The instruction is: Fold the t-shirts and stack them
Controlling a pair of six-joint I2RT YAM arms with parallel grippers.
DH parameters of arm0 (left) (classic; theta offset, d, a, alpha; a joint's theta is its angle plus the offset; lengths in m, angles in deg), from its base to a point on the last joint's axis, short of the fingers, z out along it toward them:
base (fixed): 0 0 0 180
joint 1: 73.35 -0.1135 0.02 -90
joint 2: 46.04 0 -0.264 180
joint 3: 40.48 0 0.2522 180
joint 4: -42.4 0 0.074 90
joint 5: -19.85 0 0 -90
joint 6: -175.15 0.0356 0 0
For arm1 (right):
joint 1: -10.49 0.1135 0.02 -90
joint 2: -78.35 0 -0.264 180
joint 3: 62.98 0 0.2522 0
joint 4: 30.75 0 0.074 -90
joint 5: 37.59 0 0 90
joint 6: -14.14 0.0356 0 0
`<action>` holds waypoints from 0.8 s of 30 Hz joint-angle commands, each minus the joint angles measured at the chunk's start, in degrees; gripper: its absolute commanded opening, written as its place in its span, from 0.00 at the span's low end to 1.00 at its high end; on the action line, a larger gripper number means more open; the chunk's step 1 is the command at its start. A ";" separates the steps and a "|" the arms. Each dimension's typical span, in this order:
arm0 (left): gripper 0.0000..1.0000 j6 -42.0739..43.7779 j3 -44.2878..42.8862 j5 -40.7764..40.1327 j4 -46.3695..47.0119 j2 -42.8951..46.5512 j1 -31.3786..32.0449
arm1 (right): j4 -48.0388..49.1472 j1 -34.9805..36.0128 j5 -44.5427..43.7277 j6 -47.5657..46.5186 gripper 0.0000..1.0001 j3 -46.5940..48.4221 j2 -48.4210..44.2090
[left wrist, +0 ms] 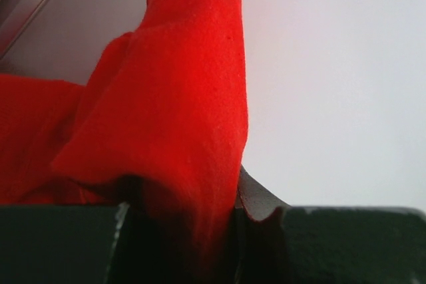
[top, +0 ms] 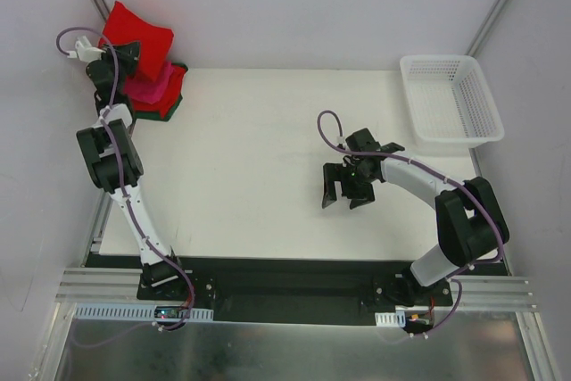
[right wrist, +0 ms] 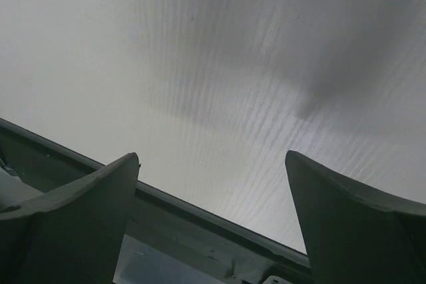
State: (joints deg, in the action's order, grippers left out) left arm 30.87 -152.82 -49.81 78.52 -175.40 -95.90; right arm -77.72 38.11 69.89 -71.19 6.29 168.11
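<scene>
Pale walls box in a white counter (top: 259,158), with a white lattice basket (top: 451,142) at its far right corner. At the far left corner sits a low stack of shirts (top: 156,94), hot pink and red over a dark green edge. The bright red t-shirt (top: 134,42) is raised above that stack, partly against the wall.

The left hand (top: 123,58) is pinching this shirt. In the left wrist view a thick bunch of red cloth (left wrist: 173,98) runs down between the two dark fingers (left wrist: 60,244) and stands up in a loose peak. The right hand (top: 345,198) hangs over the middle of the counter with its fingers (right wrist: 66,217) spread wide and nothing between them.

The cloth looks soft, light and limp. Held at one point it gathers and droops, so it will likely not keep a flat shape by itself. Its matte, slightly fuzzy face should grip well and not slip, and nothing about it seems fragile.

A single pinch in the middle will probably crumple it. An edge or corner, such as a shoulder or the hem, seems the better hold. A second hold on the matching corner would likely keep the fabric taut enough to lay it square.
</scene>
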 commanded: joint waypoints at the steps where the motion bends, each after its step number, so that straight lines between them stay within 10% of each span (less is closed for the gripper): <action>1: 0.00 -5.92 2.07 0.93 9.43 -3.44 -0.13 | 0.16 -0.37 1.25 -0.01 0.96 1.80 0.24; 18: 0.01 -15.85 12.45 -3.99 18.84 -5.82 0.31 | -0.10 -0.63 1.69 0.34 0.96 1.98 -0.46; 24: 0.46 -15.77 13.42 -4.69 17.79 -4.59 0.31 | -0.01 -0.63 1.86 0.08 0.96 1.54 -1.07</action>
State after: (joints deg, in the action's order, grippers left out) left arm 16.29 -140.17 -52.96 91.55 -181.78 -95.83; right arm -77.72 37.78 70.92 -70.97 6.50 168.22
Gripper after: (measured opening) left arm 0.361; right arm 0.960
